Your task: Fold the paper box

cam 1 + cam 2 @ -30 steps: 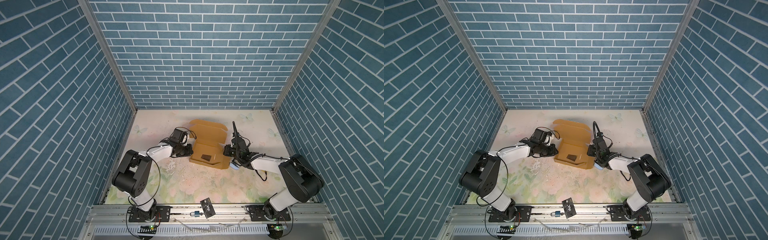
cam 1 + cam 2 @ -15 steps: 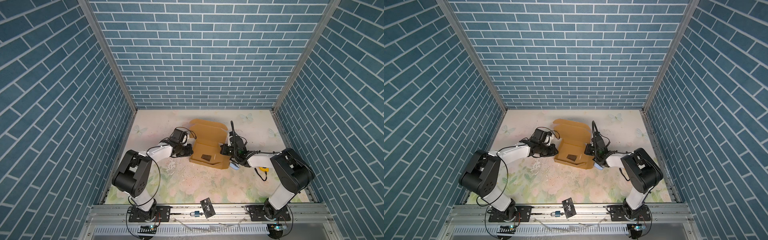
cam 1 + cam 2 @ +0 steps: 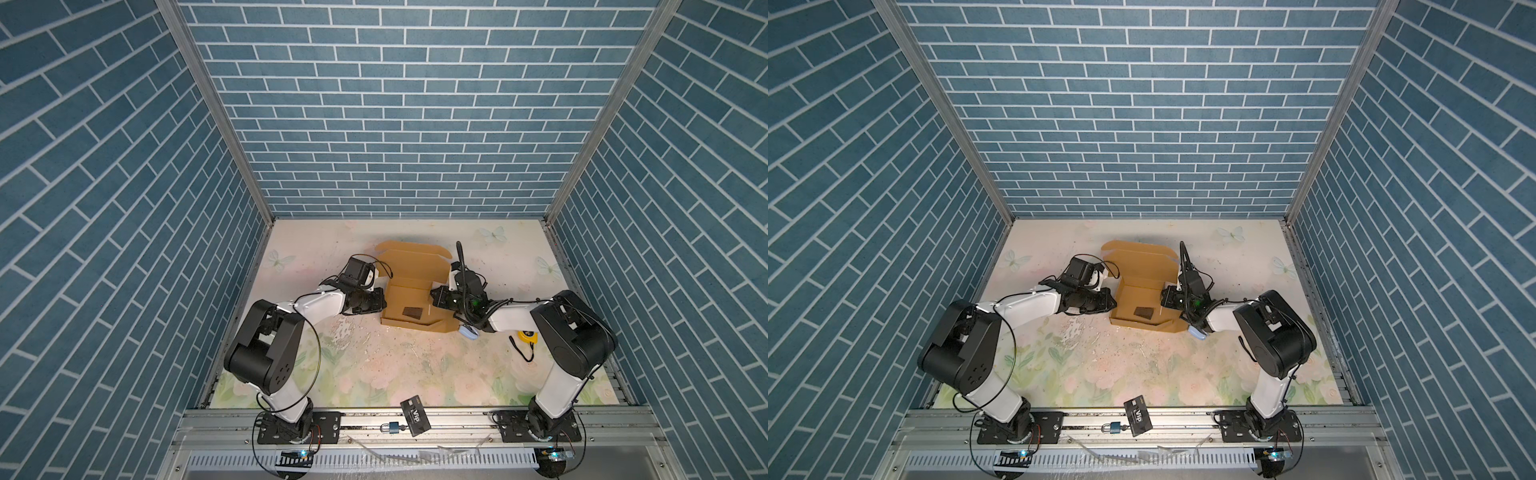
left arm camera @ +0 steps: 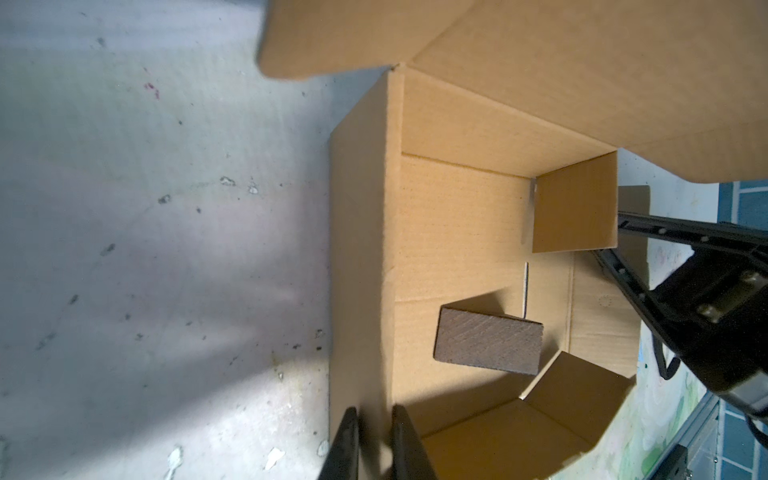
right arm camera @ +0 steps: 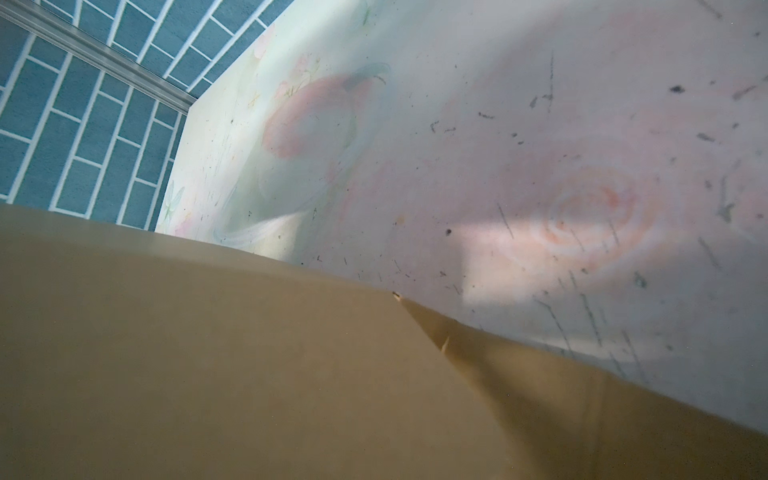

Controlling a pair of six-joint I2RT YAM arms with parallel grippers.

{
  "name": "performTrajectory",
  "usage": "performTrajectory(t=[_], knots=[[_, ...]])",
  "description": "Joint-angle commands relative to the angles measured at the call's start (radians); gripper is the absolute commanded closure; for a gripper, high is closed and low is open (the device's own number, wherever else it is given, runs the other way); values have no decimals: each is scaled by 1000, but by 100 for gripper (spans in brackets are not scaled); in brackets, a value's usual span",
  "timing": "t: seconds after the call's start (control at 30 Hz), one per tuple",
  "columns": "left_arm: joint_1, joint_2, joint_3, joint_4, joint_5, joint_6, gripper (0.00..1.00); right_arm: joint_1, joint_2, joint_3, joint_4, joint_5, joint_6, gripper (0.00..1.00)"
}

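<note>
My left gripper (image 4: 376, 446) is nearly closed, its two black fingers (image 4: 347, 440) pinching the left side wall of the plain tan-brown corrugated cardboard paper box (image 3: 409, 282) near its front corner. My right gripper (image 3: 435, 296) is fully closed. Its tip rests against the outside of the box's right side, and I cannot tell whether any cardboard is caught in it. The right wrist view shows cardboard up close, with the table mat and brick wall above it.

In both top views the box sits just below the middle of the frame, between the two grippers, on the pale floral table mat (image 3: 374, 365). It is half formed. The left and back walls stand upright, and the lid panel (image 3: 411, 258) lies open towards the brick back wall. On the right only a short panel (image 4: 573, 208) stands, while the rest of that side (image 4: 602, 320) splays outward. The front right corner flap (image 4: 577, 395) leans at a slant. A small dark brown rectangular block (image 3: 412, 312) lies inside, on the box floor near the front.
</note>
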Motion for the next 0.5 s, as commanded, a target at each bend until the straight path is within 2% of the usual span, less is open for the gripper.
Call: performTrajectory(t=[0.0, 0.13, 0.47], knots=[[-9, -19, -2, -4, 0, 5, 83, 6, -60, -13, 14, -7, 13, 100], [-9, -12, 4, -15, -19, 13, 83, -2, -147, -37, -75, -5, -36, 100], [-9, 0, 32, -43, -30, 16, 83, 18, -394, -186, -204, -49, -30, 100]])
